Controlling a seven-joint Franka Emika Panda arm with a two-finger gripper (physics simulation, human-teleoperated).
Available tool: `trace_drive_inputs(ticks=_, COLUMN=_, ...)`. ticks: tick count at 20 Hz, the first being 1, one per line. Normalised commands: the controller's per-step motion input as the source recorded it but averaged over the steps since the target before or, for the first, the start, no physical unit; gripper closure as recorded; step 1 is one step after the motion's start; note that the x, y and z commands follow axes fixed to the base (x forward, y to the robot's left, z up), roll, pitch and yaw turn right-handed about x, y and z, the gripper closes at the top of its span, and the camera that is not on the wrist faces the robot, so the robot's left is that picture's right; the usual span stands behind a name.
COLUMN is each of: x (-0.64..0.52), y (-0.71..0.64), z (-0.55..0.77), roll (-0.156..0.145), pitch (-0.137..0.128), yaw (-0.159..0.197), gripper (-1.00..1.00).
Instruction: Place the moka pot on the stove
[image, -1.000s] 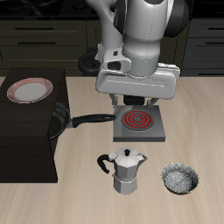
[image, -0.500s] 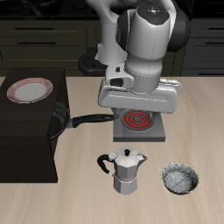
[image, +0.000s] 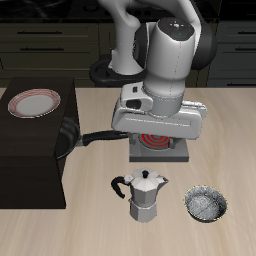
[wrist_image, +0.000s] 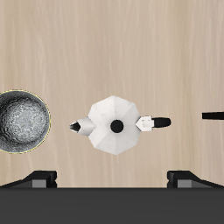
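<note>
Moka pot (image: 144, 194): upright on the counter (image: 100, 230), near its front edge, between the stove (image: 160, 144) and that edge; untouched.
Long axis: in the wrist view the moka pot (wrist_image: 117, 125) runs spout to black handle (wrist_image: 154, 123) crosswise, lid knob at the middle.
Direction from tool: the pot lies almost straight below the wrist camera, a little forward of the tool (wrist_image: 112, 179).
Tool state: both fingertips (wrist_image: 38, 180) show wide apart, holding nothing.
Neighbours: crinkled metal bowl (image: 205, 205) beside the pot; frying pan (image: 72, 137) farther back.
Judgement: descend and close across the pot's body.
</note>
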Motion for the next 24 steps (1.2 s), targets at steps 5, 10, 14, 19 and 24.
trace_drive_inputs(ticks=5, x=0.09, y=-0.01, z=-0.24, roll=-0.005, pitch=-0.012, yaw=0.006, gripper=-1.00)
trace_drive_inputs(ticks=10, x=0.06, y=-0.06, z=-0.27, roll=0.002, pitch=-0.012, yaw=-0.036, gripper=-1.00)
trace_drive_inputs(ticks=14, x=0.04, y=0.05, z=-0.24, roll=-0.008, pitch=-0.001, yaw=-0.007, gripper=-1.00)
trace_drive_inputs(ticks=19, x=0.04, y=-0.05, z=-0.22, roll=-0.018, pitch=0.010, yaw=-0.009, gripper=-1.00)
trace_drive_inputs(ticks=24, x=0.05, y=-0.07, z=-0.20, roll=-0.003, pitch=0.018, yaw=0.018, gripper=-1.00)
